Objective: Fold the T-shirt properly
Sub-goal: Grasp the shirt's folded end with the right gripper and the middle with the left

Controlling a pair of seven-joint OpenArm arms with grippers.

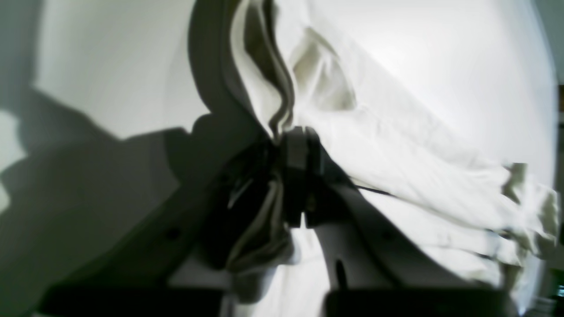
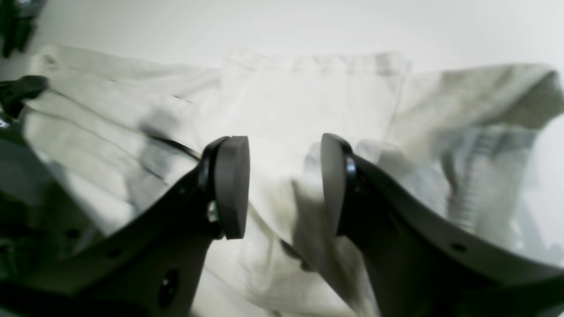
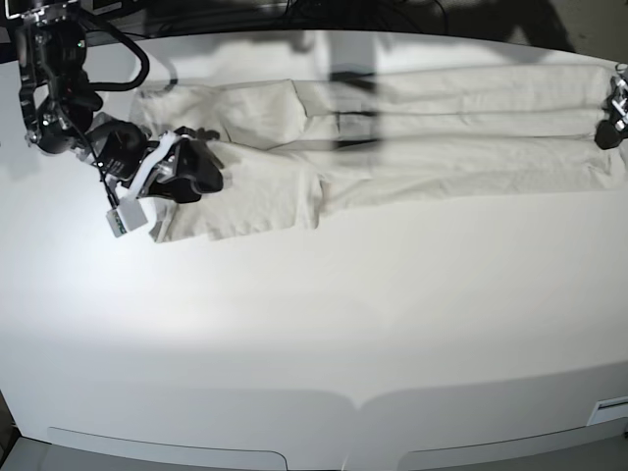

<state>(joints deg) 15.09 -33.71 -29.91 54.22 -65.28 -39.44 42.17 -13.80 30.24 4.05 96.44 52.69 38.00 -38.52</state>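
Pinching the T-shirt's far end with your left gripper, right gripper parted over the other

Gripping a fold of the plain off-white, soft cotton T-shirt (image 3: 432,177), your black left gripper (image 1: 282,149) has its fingers closed together, with cloth running up from the tips and a bit more showing between the fingers below. In the base view, that grip is at the right-hand end of the shirt, close to the picture's edge.

Your black right gripper (image 2: 284,149) stands with its two fingers clearly apart, over the shirt's opposite end; you can see pale cloth through the gap, and nothing is pinched between them. Whether the tips touch the fabric, you cannot tell.

The shirt lies stretched sideways in a long, narrow strip along the far part of the smooth white table (image 3: 294,334), with lengthwise folds and a wider, rumpled section beneath your right arm.
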